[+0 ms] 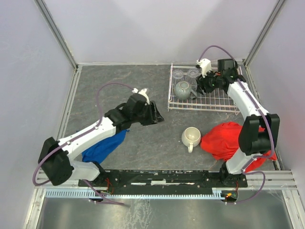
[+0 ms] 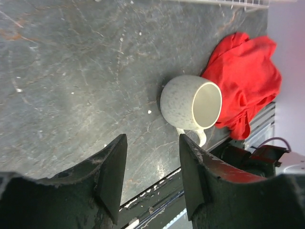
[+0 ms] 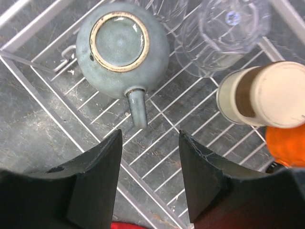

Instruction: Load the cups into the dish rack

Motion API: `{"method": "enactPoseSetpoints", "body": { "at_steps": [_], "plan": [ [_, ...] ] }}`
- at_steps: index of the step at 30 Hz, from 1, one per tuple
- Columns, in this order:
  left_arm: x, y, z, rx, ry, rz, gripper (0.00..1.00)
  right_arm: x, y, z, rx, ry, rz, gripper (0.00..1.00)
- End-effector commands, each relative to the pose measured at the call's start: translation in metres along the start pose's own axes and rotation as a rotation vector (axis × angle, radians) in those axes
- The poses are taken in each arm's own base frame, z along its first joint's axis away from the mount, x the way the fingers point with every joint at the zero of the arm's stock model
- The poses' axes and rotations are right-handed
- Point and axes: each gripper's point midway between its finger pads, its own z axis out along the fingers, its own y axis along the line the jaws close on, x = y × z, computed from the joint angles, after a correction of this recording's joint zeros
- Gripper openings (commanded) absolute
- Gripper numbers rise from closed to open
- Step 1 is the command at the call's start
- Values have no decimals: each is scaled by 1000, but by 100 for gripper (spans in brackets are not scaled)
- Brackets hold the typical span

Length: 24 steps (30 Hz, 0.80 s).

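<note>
A cream-white mug (image 1: 191, 137) (image 2: 190, 102) stands on the dark table beside a red cloth, its handle toward the near edge. My left gripper (image 1: 155, 116) (image 2: 152, 140) hovers open and empty to the mug's left, apart from it. The white wire dish rack (image 1: 217, 101) (image 3: 157, 157) sits at the back right. In it are an upside-down grey-green mug (image 1: 182, 90) (image 3: 121, 50), two clear glass tumblers (image 1: 177, 74) (image 3: 224, 33), a tan cup (image 3: 267, 93) and an orange mug (image 3: 286, 145). My right gripper (image 1: 202, 88) (image 3: 150, 136) is open and empty above the rack, just off the grey-green mug's handle.
A red cloth (image 1: 224, 138) (image 2: 245, 71) lies crumpled right of the cream mug, against the right arm's base. A blue cloth (image 1: 102, 148) lies under the left arm. Enclosure walls close in the back and sides; the black base rail (image 1: 162, 176) runs along the near edge.
</note>
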Motion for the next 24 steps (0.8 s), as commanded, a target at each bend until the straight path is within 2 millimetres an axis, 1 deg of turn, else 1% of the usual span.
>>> {"method": "enactPoseSetpoints", "body": {
  "at_steps": [1,3,5,8,11,16,18,20,24],
  "plan": [
    [4,-22,17,-53,-26,129,54,-38,-4,-45,97,-107,51,59],
    [14,-33,25,-58,-8,170,53,-49,-4,-62,138,-138,97,61],
    [23,-44,33,-57,8,202,53,-57,-3,-79,180,-159,139,68],
    [32,-55,44,-64,27,233,52,-63,1,-101,218,-172,204,74],
    [37,-65,52,-59,38,255,52,-68,7,-120,249,-203,260,75],
    [47,-78,67,-69,66,284,52,-70,20,-139,247,-201,358,80],
    [51,-82,74,-78,75,295,52,-72,20,-147,271,-210,373,81],
    [60,-84,84,-98,98,308,51,-73,18,-159,316,-230,378,81],
    [73,-86,98,-159,141,336,49,-69,17,-171,365,-226,378,82]
  ]
}}
